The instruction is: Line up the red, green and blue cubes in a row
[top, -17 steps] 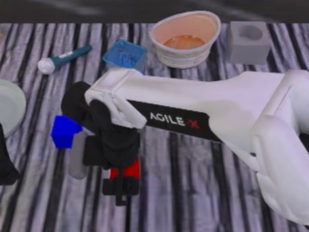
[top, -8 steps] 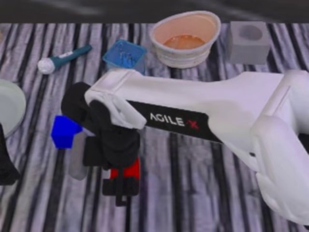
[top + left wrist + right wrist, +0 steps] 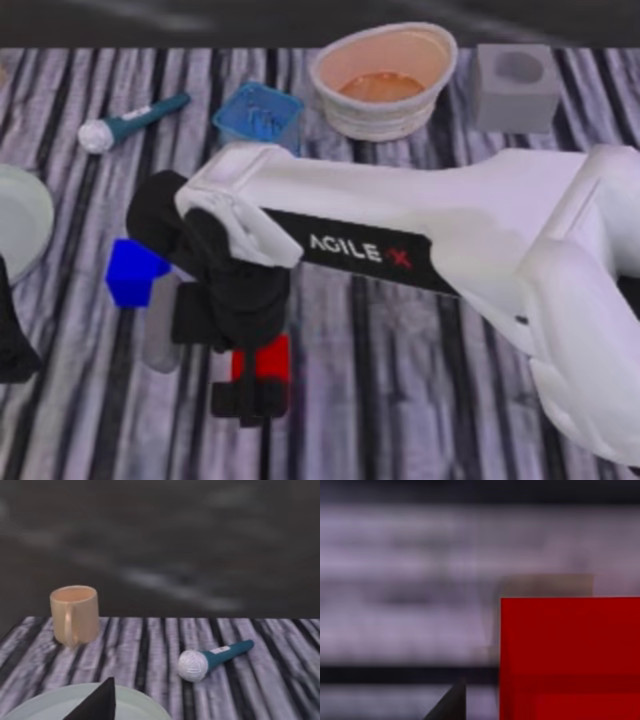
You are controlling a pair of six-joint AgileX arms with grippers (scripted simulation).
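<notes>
Two arms share the striped table (image 3: 420, 400). Largest is the white right arm (image 3: 450, 250), reaching across from the right side toward centre-left. Its black right gripper (image 3: 250, 400) points down with its fingers open around the red cube (image 3: 262, 360), which fills the lower right of the right wrist view. The left gripper (image 3: 12, 340) sits parked at the left edge; whether it is open cannot be told. The blue cube (image 3: 132, 272) lies just left of the working arm's wrist. The green cube is not visible.
</notes>
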